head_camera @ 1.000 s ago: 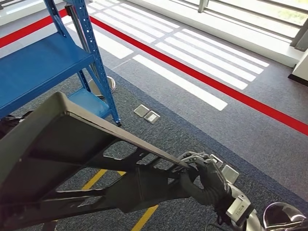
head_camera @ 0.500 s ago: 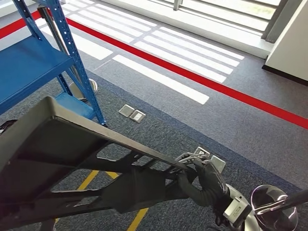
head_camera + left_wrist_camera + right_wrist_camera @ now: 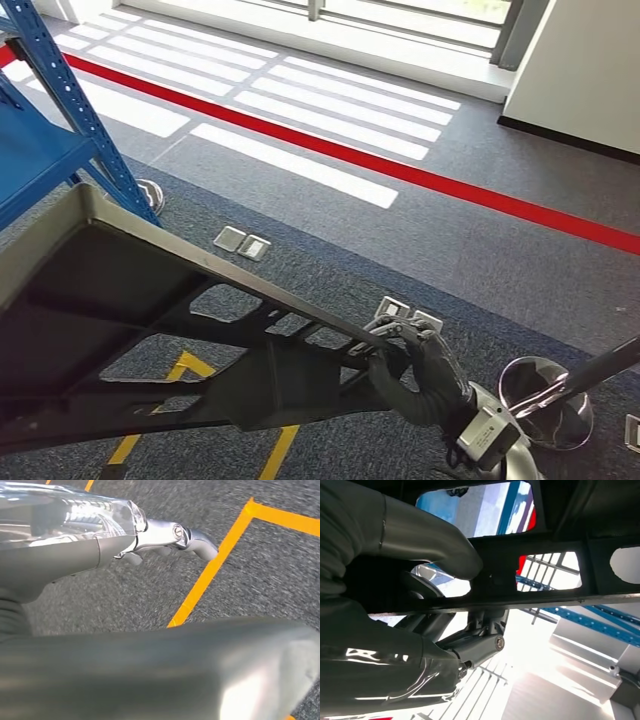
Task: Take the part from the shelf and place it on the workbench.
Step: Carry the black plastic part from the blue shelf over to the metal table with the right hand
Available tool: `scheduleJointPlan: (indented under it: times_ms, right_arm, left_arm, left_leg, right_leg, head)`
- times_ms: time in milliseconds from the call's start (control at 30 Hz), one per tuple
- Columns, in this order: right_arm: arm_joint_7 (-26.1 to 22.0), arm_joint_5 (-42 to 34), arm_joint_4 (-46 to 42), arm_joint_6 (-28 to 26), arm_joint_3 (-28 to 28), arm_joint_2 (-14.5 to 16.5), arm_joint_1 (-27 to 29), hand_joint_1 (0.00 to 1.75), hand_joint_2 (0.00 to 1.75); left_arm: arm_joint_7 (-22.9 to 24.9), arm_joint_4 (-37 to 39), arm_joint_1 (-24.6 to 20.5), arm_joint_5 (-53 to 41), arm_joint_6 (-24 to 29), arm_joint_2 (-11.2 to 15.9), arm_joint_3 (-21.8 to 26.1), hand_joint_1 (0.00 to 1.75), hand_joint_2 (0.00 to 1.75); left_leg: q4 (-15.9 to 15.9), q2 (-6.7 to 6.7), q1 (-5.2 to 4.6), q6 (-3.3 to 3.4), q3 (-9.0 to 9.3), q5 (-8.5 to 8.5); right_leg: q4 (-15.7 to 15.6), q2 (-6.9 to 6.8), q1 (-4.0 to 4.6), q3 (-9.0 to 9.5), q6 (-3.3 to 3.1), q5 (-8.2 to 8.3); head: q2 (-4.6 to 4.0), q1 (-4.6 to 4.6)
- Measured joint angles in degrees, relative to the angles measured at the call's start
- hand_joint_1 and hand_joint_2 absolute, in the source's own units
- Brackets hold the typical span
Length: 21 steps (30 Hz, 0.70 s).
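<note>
Carrying step, by the look of it: part (image 3: 136, 330) off the shelf (image 3: 34, 150), workbench nowhere among these views. Large dark panel with open cut-outs, spanning the head view from 9 o'clock down to about 5 o'clock, tilted, high edge toward the shelf, low end at the right hand (image 3: 419, 375). Right hand fingers wrapped over the thin rim at that low end, thumb (image 3: 433, 545) pressed against the ribbed underside, so clamped on the part. Left hand (image 3: 75, 545) alongside a broad grey surface of the part (image 3: 170, 670), fingers extended above it over the carpet; whether clamped or merely resting, cannot tell.

Next move, as a judgement: turn toward the workbench with the panel kept level enough not to slip from the rim hold.

Edges and room: blue shelf post at 10 o'clock, just beside the panel's high corner, the closest snag. Open carpet from 12 to 3 o'clock, crossed by a red line (image 3: 453, 190). Chrome stand base (image 3: 547, 400) at 4 o'clock, near the right hand. Small floor plates (image 3: 241, 242) at 9 o'clock, flat, no obstacle.
</note>
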Motion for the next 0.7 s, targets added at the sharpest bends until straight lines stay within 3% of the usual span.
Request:
scheduleJointPlan:
  times_ms: [67,100,167,233,300,333,367,400,467,533,633,700]
  right_arm:
    - [0.14,0.38,-0.54,-0.45,-0.06,-0.06,0.73,1.75,1.75]
    - [0.25,0.65,-0.87,-0.59,-0.11,-0.14,1.18,1.75,1.75]
    - [0.39,1.17,-1.59,-0.77,-0.21,-0.44,1.93,1.75,1.75]
    - [0.58,1.48,-2.03,-0.79,-0.23,-0.7,2.14,1.75,1.75]
    - [0.87,1.59,-2.17,-0.79,-0.23,-0.78,2.27,1.75,1.75]
    - [1.01,1.63,-2.19,-0.79,-0.23,-0.81,2.4,1.75,1.75]
    - [1.09,1.69,-2.19,-0.79,-0.23,-0.86,2.5,1.75,1.75]
    - [1.14,1.73,-2.19,-0.78,-0.24,-0.91,2.56,1.75,1.75]
    - [1.16,1.79,-2.24,-0.78,-0.23,-0.99,2.53,1.75,1.75]
    - [1.22,1.82,-2.34,-0.78,-0.25,-1.01,2.48,1.75,1.75]
    - [1.32,1.88,-2.48,-0.78,-0.26,-1.02,2.63,1.75,1.75]
    - [1.35,1.95,-2.69,-0.78,-0.27,-1.02,2.75,1.75,1.75]
  left_arm:
    - [0.13,0.0,0.29,-0.03,0.25,0.02,-0.02,0.0,1.75]
    - [0.14,0.0,0.34,-0.02,0.35,-0.01,-0.02,0.0,1.75]
    - [0.06,0.0,0.32,0.02,0.4,-0.09,-0.03,0.0,1.75]
    - [-0.04,0.0,0.5,0.03,0.39,-0.21,-0.03,0.0,1.75]
    - [-0.07,0.0,0.79,0.1,0.38,-0.33,-0.02,0.0,1.75]
    - [-0.07,0.0,0.86,0.14,0.37,-0.4,-0.02,0.0,1.75]
    - [-0.07,0.0,0.86,0.18,0.35,-0.46,-0.02,0.0,1.75]
    - [-0.09,0.0,0.83,0.2,0.3,-0.55,-0.02,0.0,1.75]
    - [-0.2,0.0,0.77,0.2,0.14,-0.75,-0.02,0.0,1.75]
    - [-0.32,0.0,0.75,0.21,0.05,-0.92,-0.02,0.0,1.75]
    - [-0.39,0.0,0.69,0.31,0.2,-1.16,-0.02,0.0,1.75]
    - [-0.43,0.0,0.72,0.36,0.29,-1.31,-0.02,0.0,1.75]
  left_leg:
    - [-1.78,-1.04,-0.19,0.35,0.63,0.44]
    - [-2.25,-0.62,-0.23,0.38,0.79,0.37]
    - [-3.36,0.51,0.03,0.57,1.22,0.34]
    - [-4.09,1.81,0.3,0.78,1.53,0.42]
    - [-4.08,3.0,0.29,0.91,1.55,0.4]
    - [-4.05,3.61,0.29,0.9,1.56,0.36]
    - [-4.01,4.18,0.31,0.84,1.58,0.3]
    - [-3.97,4.7,0.35,0.7,1.65,0.21]
    - [-3.82,5.53,0.37,0.2,1.89,-0.11]
    - [-3.6,6.04,0.18,-0.37,2.06,-0.4]
    - [-3.52,6.44,0.23,-1.02,2.32,-0.67]
    - [-1.81,5.36,0.42,-1.49,1.74,-2.34]
  right_leg:
    - [0.05,0.94,-0.22,-0.47,0.5,0.19]
    - [0.0,1.4,-0.32,-0.68,0.87,0.32]
    - [0.85,0.64,-0.22,-1.24,1.44,-0.37]
    - [5.23,-1.41,-0.18,-3.22,1.85,-3.17]
    - [12.16,-2.46,-0.33,-6.4,2.27,-6.36]
    - [14.42,-2.62,-0.44,-7.39,2.49,-6.94]
    - [14.6,-2.77,-0.54,-7.35,2.7,-6.41]
    - [12.5,-3.03,-0.63,-6.16,2.9,-4.94]
    - [4.67,-4.42,-0.62,-1.9,3.07,-1.48]
    - [-0.03,-5.29,-0.39,0.51,2.55,-0.19]
    - [-0.47,-4.46,-0.22,0.52,1.4,-0.2]
    - [-0.62,-3.95,-0.39,0.56,0.68,-0.04]
  head:
    - [0.0,0.0]
    - [0.0,-0.01]
    - [0.0,0.01]
    - [0.0,0.06]
    - [0.0,0.08]
    - [0.0,0.08]
    - [0.0,0.08]
    - [0.0,0.09]
    - [0.0,0.09]
    - [0.0,0.06]
    - [0.0,0.04]
    - [0.0,0.03]
